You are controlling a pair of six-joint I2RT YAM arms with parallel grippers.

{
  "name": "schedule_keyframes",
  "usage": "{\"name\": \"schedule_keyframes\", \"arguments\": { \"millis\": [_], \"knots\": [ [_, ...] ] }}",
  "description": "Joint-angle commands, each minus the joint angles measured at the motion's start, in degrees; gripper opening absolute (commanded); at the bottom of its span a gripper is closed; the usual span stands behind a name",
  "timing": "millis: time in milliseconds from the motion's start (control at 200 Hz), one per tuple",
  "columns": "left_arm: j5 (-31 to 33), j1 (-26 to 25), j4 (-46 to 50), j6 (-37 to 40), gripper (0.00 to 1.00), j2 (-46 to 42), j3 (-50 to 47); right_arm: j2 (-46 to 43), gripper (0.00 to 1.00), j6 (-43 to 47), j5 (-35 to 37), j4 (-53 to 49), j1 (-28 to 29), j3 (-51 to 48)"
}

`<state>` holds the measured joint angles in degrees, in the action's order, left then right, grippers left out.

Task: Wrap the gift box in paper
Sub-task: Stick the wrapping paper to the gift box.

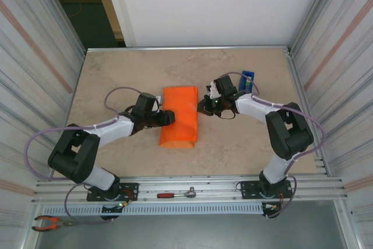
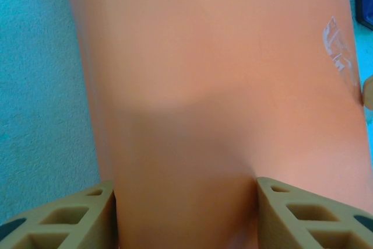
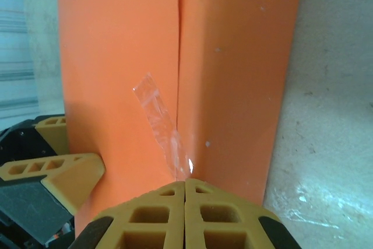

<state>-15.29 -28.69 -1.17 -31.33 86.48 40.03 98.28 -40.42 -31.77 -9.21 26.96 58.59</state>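
At mid-frame, left pincer (image 1: 167, 118) clamps the gift box (image 1: 180, 115), judged light and crease-prone, by its stiff sides; right pincer (image 3: 185, 190) pressed together.

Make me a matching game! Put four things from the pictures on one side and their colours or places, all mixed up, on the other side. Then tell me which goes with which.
Things:
1. gift box
2. tape dispenser
3. right gripper
4. pliers

Clues:
A. blue, standing on the right side of the table
B. orange handles, lying at the near left corner, below the table top
C. jaws shut tight
D. wrapped in bright orange, in the middle of the table

Pairs: 1-D, 2-A, 3-C, 4-B
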Motion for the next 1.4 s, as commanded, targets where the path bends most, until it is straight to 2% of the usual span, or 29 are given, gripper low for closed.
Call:
{"name": "schedule_keyframes", "arguments": {
  "millis": [0, 366, 576, 937, 1147, 1393],
  "knots": [
    [8.3, -0.7, 13.2, 2.6, 0.53, 4.8, -3.1, -2.6, 0.06, -1.9, -0.2, 0.2, -0.4, -1.4],
    [8.3, -0.7, 13.1, 2.5, 0.53, 4.8, -3.1, -5.3, 0.01, 3.3, 9.4, -12.2, -0.5, 5.6],
    [8.2, -0.8, 13.1, 2.5, 0.53, 4.8, -3.2, -2.2, 0.01, 5.6, 12.0, -16.3, 0.7, 9.1],
    [8.3, -0.7, 13.3, 2.6, 0.52, 4.3, -3.3, 5.5, 0.0, 6.4, 14.4, -17.7, 5.4, 11.9],
    [8.0, -0.9, 13.0, 2.4, 0.52, 3.8, -3.4, 5.0, 0.0, 1.1, 9.7, -10.1, 5.2, 7.5],
    [5.8, -1.1, 10.9, 0.4, 0.53, 1.4, -3.9, 1.1, 0.0, -13.7, 0.4, 11.1, 2.3, -3.5]
  ]
}}
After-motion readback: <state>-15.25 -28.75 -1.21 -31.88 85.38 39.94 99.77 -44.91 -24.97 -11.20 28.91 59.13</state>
